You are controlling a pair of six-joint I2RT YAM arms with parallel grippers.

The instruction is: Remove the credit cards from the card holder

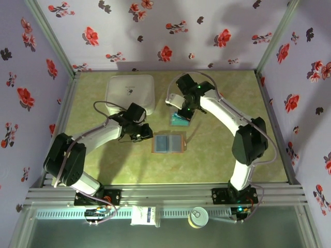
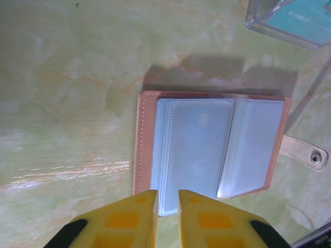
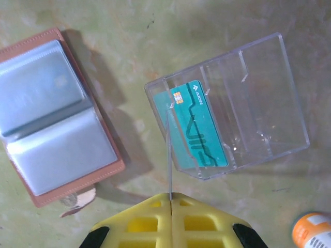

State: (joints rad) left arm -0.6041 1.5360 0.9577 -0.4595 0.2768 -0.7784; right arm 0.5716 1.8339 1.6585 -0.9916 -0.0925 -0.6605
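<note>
The card holder [image 1: 168, 143] lies open on the green table, brown leather rim around grey-blue pockets [image 2: 207, 150], also at the left of the right wrist view [image 3: 51, 119]. My left gripper [image 2: 167, 206] hovers at the holder's near edge with its yellow fingers a narrow gap apart and nothing between them. My right gripper [image 3: 170, 199] is shut on a thin credit card [image 3: 169, 155] seen edge-on. That card's far end reaches the rim of a clear plastic box [image 3: 258, 103]. A teal credit card [image 3: 199, 126] lies inside that box [image 1: 181, 120].
A white square box [image 1: 130, 93] stands at the back left of the table. An orange and white round object [image 3: 313, 232] sits near the right gripper. Flowered walls and metal posts close the table on three sides.
</note>
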